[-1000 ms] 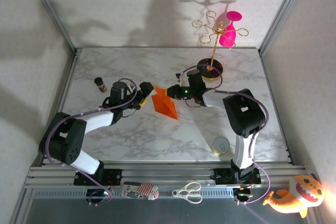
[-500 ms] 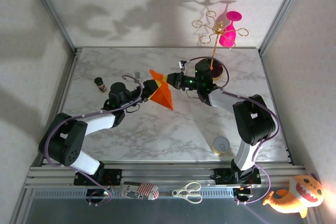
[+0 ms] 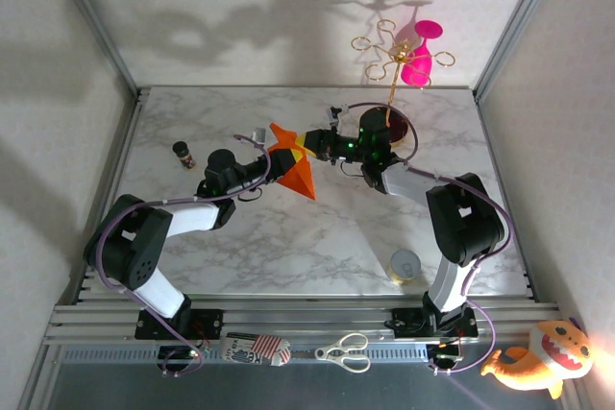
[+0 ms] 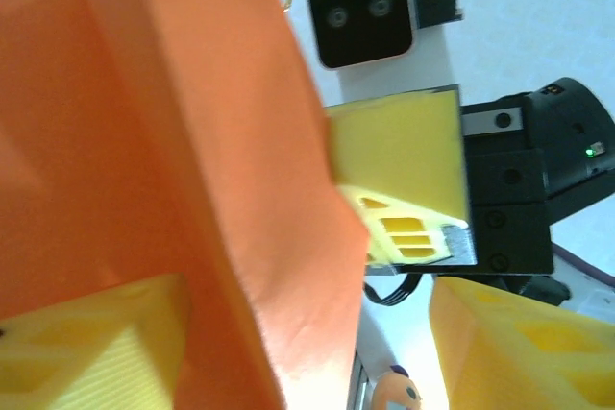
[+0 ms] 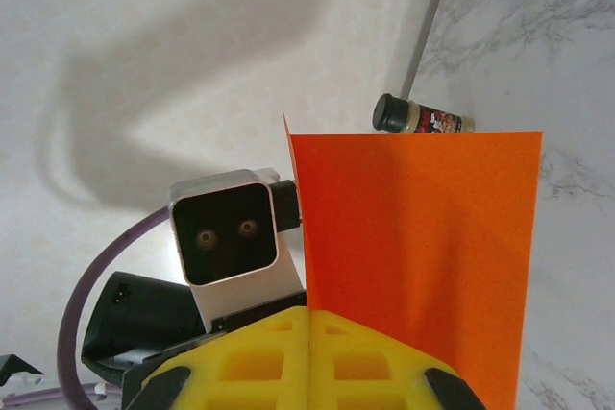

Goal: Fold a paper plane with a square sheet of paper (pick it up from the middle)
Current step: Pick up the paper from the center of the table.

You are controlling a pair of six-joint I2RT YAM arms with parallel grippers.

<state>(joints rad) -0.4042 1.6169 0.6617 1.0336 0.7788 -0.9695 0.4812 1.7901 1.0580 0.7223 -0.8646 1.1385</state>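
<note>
The square sheet of paper (image 3: 296,172), bright orange and folded to a pointed shape, hangs above the table's middle between both grippers. My right gripper (image 3: 309,144) is shut on its upper right edge. In the right wrist view the yellow fingers (image 5: 279,362) press together on the paper (image 5: 423,247). My left gripper (image 3: 272,156) is at the sheet's left side. In the left wrist view the sheet (image 4: 192,189) passes between its open jaws (image 4: 307,338). A gap shows between the paper and the right-hand finger (image 4: 524,343). The right gripper's fingers (image 4: 404,180) clamp the far edge.
A gold stand on a black round base (image 3: 384,127) holds a pink glass (image 3: 419,62) at the back right. A small spice bottle (image 3: 183,154) stands left. A tin (image 3: 405,266) sits near the front right of the marble table (image 3: 288,247). Scissors (image 3: 344,352) and a plush toy (image 3: 538,357) lie off the table.
The right gripper lifted the paper off the table and carried it back. The left gripper came in around the paper's left side, and its jaws have narrowed.
</note>
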